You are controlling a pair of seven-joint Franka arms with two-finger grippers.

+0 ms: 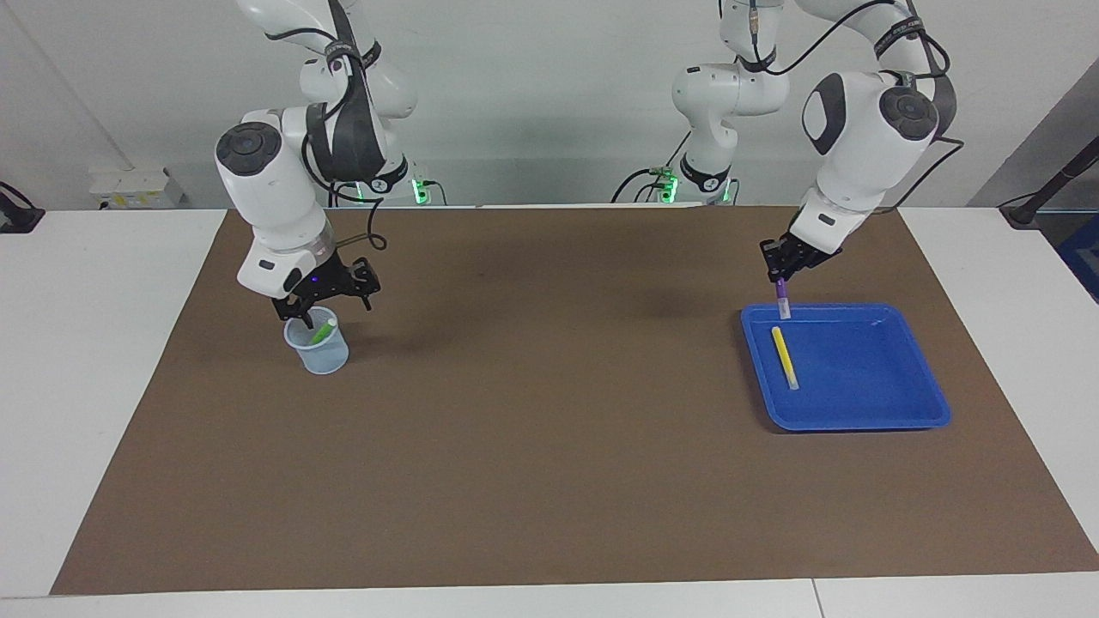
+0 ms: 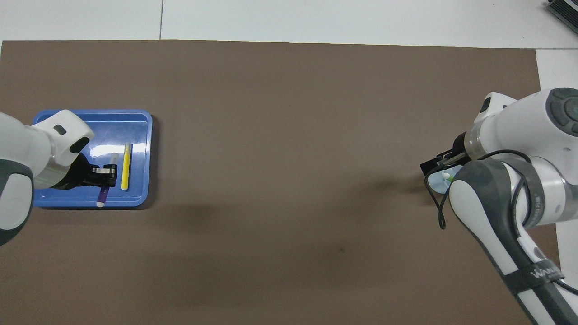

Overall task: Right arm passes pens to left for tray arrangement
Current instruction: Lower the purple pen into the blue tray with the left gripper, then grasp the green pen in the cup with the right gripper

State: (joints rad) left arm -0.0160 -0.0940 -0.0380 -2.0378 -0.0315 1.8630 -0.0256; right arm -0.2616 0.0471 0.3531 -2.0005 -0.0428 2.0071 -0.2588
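Observation:
My left gripper (image 1: pixel 781 275) is shut on the purple pen (image 1: pixel 782 300). It holds the pen nearly level, whitish end toward the facing camera, high above the blue tray (image 1: pixel 867 378). In the overhead view the left gripper (image 2: pixel 106 174) and purple pen (image 2: pixel 102 197) are over the tray (image 2: pixel 137 201). The yellow pen (image 1: pixel 783 356) lies in the tray and also shows in the overhead view (image 2: pixel 126 166). My right gripper (image 1: pixel 330 307) is open just above the pale-blue cup (image 1: pixel 319 350), where the green pen (image 1: pixel 323 330) stands.
A brown mat (image 1: pixel 549 446) covers most of the white table (image 1: pixel 103 360). The cup stands toward the right arm's end and the tray toward the left arm's end. In the overhead view the right arm (image 2: pixel 510 180) hides most of the cup (image 2: pixel 439 183).

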